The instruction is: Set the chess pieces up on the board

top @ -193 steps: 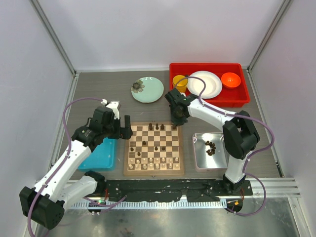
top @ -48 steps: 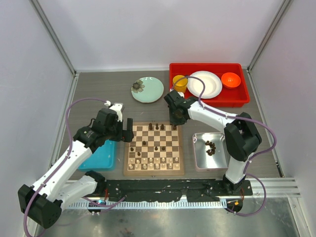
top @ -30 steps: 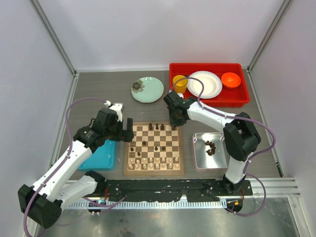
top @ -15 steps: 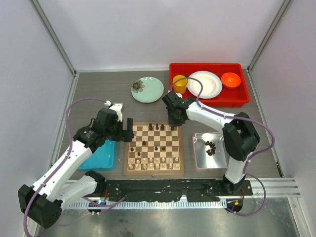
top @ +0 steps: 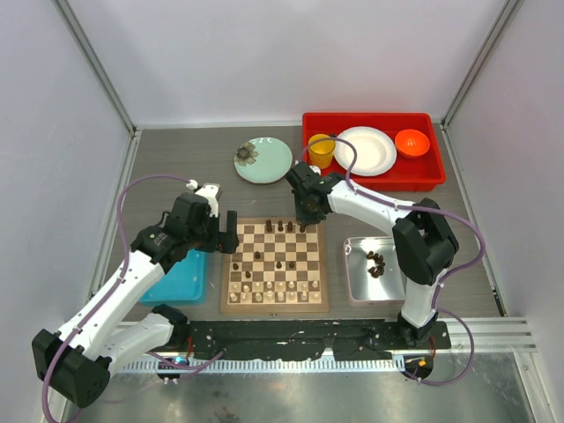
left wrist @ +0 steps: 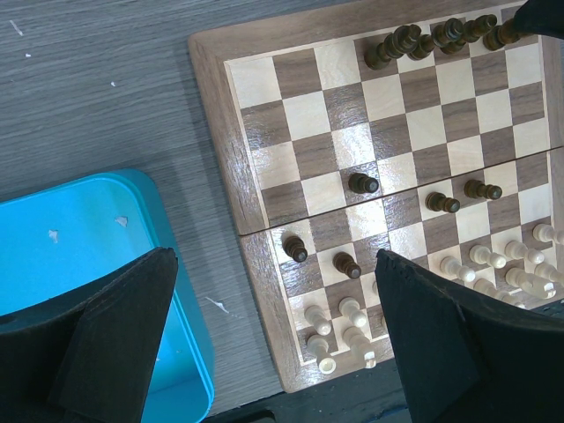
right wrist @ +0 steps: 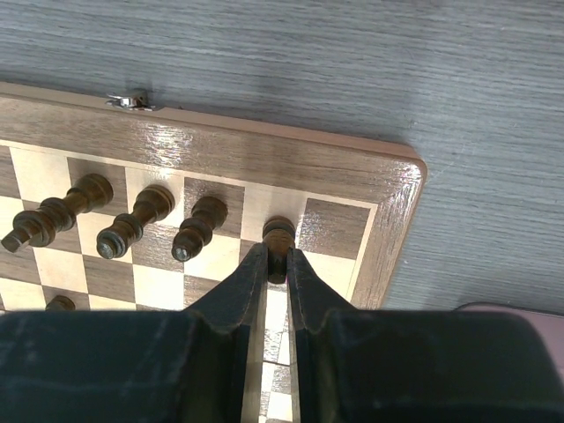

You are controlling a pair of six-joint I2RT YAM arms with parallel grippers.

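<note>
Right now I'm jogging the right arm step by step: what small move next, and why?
Probably open the fingers to let the piece go where it stands: the right hand is shut on a dark chess piece in the board's far row, with another dark piece close beside it.

red bin point(top: 423, 179), blue tray point(top: 179, 280), metal tray point(top: 356, 287)

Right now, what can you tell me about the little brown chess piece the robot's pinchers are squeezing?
The dark chess piece is a tiny brown chessman, wood by its look, with a rounded, ringed top. It stands upright, pinched between the shut fingers of the right gripper. It is in the far row of the board, over the pale square next to the corner one, apart from three other dark pieces alongside. Its base shows just beyond the fingertips.
</note>
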